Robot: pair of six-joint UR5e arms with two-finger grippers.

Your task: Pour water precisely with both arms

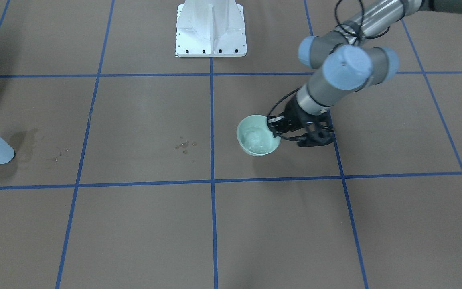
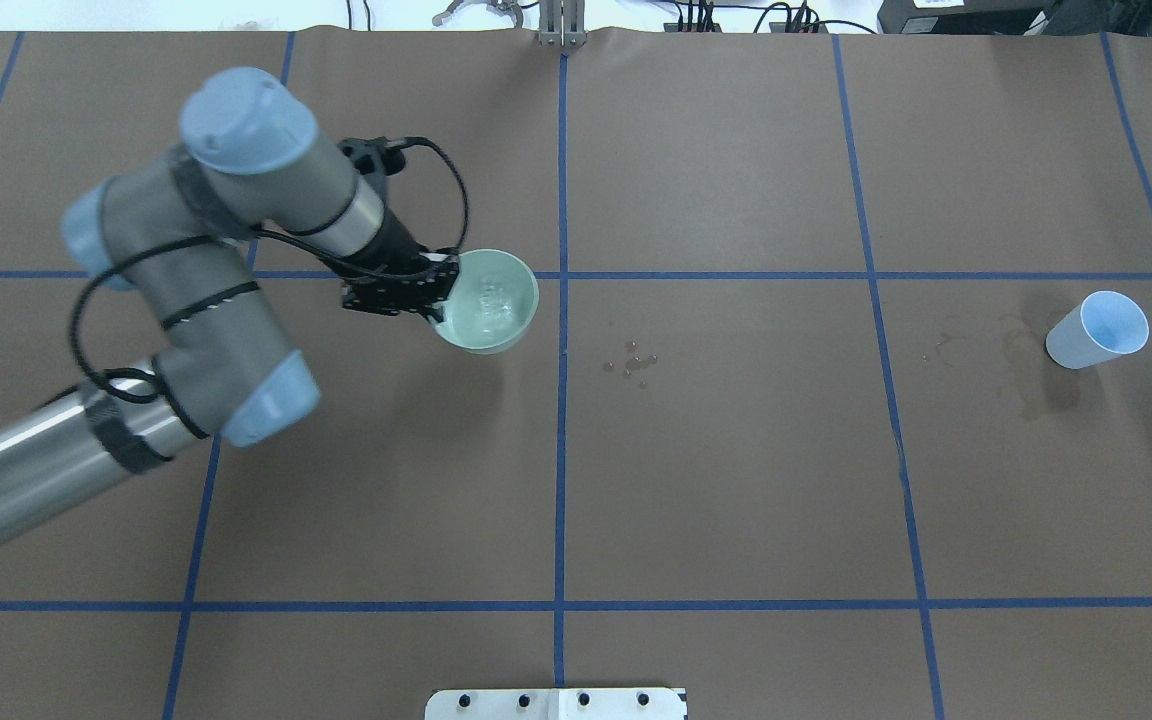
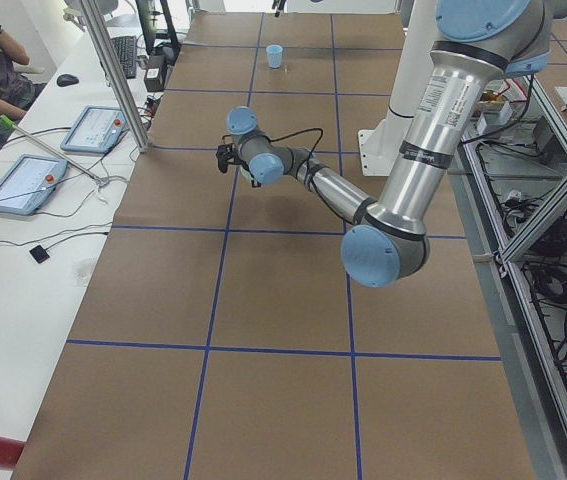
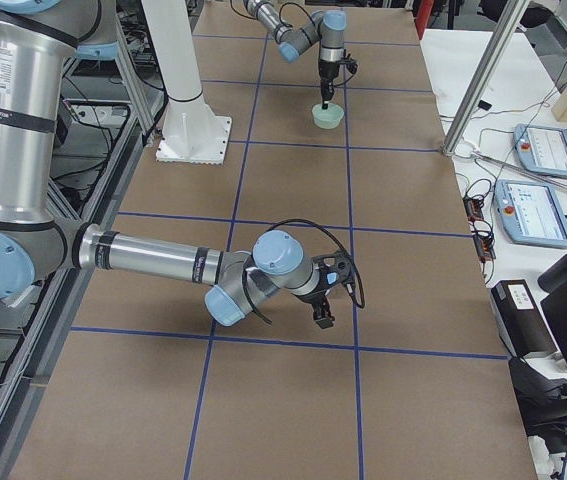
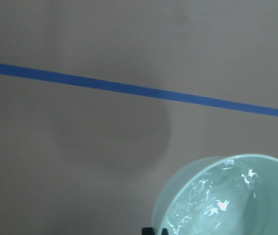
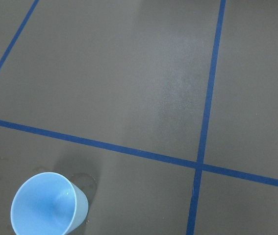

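Note:
My left gripper (image 1: 280, 131) is shut on the rim of a mint-green bowl (image 1: 244, 129) and holds it just above the brown table, with a shadow below it. The water (image 1: 257, 140) ripples and glints inside the bowl. The same shows from overhead: left gripper (image 2: 436, 300), bowl (image 2: 524, 310), water (image 2: 491, 298). The left wrist view shows the bowl (image 5: 188, 186) and the water (image 5: 212, 205). A light blue cup (image 2: 1096, 330) stands empty at the far right, also in the right wrist view (image 6: 48, 205). My right gripper (image 4: 325, 316) shows only in the exterior left and right views; I cannot tell its state.
Small water drops (image 2: 633, 362) lie near the table's middle. A damp stain (image 2: 1026, 350) marks the paper beside the blue cup. The white pedestal (image 1: 211, 30) stands at the robot's side. Blue tape lines grid the table.

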